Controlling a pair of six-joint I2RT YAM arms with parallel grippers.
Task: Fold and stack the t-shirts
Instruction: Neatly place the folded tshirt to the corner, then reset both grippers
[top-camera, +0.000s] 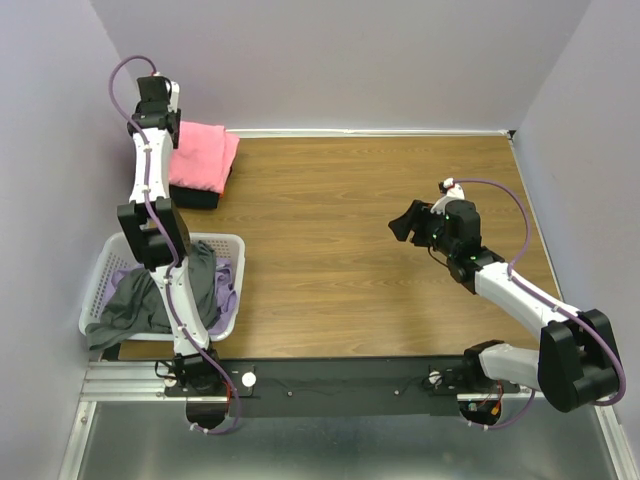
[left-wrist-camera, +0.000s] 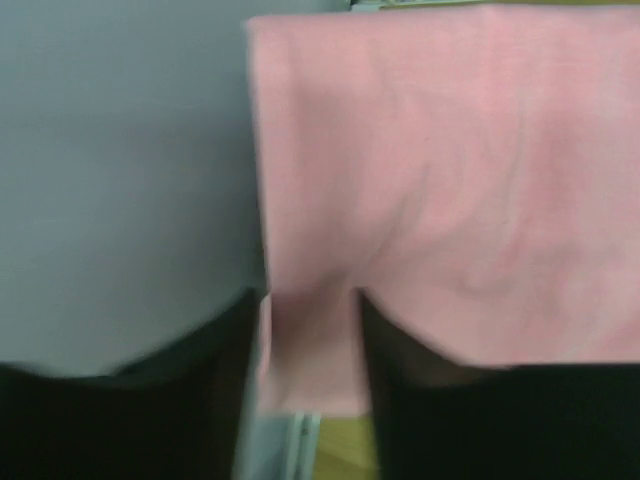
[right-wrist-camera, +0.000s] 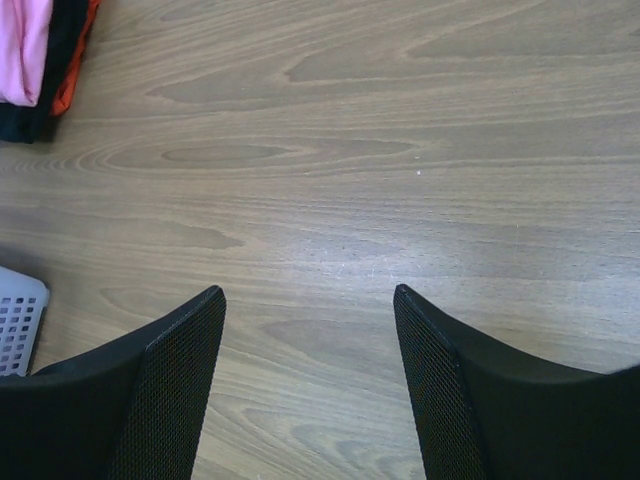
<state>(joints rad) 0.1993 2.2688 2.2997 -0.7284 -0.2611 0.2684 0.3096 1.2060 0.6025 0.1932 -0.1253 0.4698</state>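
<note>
The left claw (left-wrist-camera: 308, 295) stands at the upper left of the overhead view, its jaws partly apart with a strip of the pink t-shirt (top-camera: 205, 155) showing between them; the blurred wrist picture shows no firm pinch, which suggests a shirt being set down on the stack. The pink t-shirt lies folded on the black t-shirt (top-camera: 198, 197) in the counter's (top-camera: 340, 220) far left corner. Lower left, the white basket (top-camera: 110, 265) holds a crumpled grey t-shirt (top-camera: 135, 305) draped over its rim and a lavender t-shirt (top-camera: 225, 300), both yet to be folded. At right of centre, the right claw (right-wrist-camera: 308, 290) hangs wide and holds nothing over bare wood, likely waiting its turn.
</note>
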